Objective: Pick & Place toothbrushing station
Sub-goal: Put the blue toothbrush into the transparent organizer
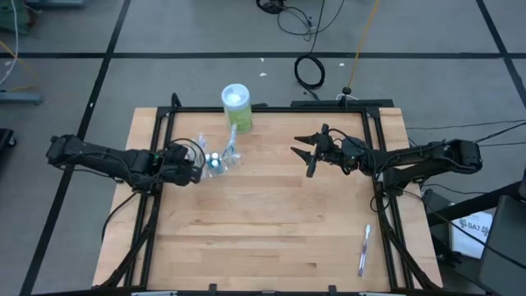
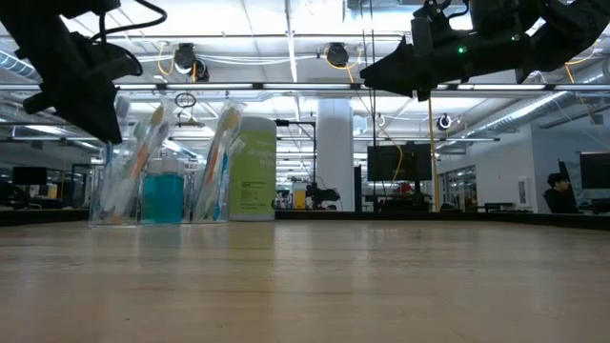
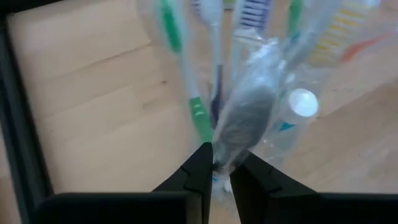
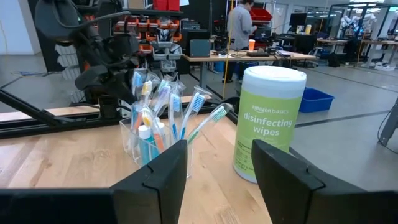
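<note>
The clear cup (image 1: 220,158) stands on the table's far left part, with several toothbrushes (image 4: 163,99) upright in it and a blue white-capped tube (image 2: 162,198). My left gripper (image 3: 221,171) slants down at the cup from the left. Its fingers are a narrow gap apart, with the near end of a clear-wrapped toothbrush (image 3: 245,115) between them. My right gripper (image 1: 307,154) hangs open above the table's middle, level and facing the cup, with nothing in it. Another toothbrush (image 1: 363,249) lies flat near the front right corner. My left gripper has its two fingers on either side of the wrapped toothbrush's near end (image 3: 217,163), slanting down from the table's left. The brush runs away from the fingertips toward the other brushes in the cup. Whether the fingers touch it, I cannot tell.
A green wipes container with a white lid (image 1: 236,107) stands just behind the cup, toward the far edge. Black frame rails (image 1: 160,148) run along the table's left and right sides. The wooden tabletop (image 1: 271,222) between the arms lies bare.
</note>
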Motion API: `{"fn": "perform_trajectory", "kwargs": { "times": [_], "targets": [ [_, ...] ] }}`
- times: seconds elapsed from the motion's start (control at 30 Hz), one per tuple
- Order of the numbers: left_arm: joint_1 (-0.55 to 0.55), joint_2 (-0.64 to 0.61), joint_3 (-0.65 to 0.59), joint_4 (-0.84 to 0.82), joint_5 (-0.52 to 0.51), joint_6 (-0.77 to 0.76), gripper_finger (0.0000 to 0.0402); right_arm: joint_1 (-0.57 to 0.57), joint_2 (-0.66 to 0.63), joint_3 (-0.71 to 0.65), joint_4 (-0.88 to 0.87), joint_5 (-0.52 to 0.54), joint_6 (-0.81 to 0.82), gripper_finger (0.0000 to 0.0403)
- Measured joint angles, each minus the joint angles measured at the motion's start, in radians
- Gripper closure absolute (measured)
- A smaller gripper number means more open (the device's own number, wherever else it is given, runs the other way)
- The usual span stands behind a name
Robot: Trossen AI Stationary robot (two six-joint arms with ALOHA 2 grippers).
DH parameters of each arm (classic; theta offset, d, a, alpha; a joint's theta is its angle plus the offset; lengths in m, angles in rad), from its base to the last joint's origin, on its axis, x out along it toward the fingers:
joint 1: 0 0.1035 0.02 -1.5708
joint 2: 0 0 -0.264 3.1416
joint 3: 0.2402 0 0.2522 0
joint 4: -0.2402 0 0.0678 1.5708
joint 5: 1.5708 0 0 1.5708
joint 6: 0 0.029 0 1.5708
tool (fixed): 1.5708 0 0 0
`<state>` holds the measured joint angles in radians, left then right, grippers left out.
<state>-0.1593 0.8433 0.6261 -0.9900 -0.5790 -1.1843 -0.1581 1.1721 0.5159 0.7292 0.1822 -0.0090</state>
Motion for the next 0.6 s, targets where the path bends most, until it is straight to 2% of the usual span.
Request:
{"fn": "perform_trajectory", "kwargs": {
  "times": [0.2,0.6],
  "targets": [
    [0.0,0.001,-0.001,0.057,0.011,0.112,0.0345,0.0,0.0,0.0,0.0,0.0,0.0,0.0229],
    [0.002,0.001,-0.001,0.066,0.004,0.067,0.0344,0.002,0.0,0.0,-0.076,0.0,0.035,0.0229]
  ]
}}
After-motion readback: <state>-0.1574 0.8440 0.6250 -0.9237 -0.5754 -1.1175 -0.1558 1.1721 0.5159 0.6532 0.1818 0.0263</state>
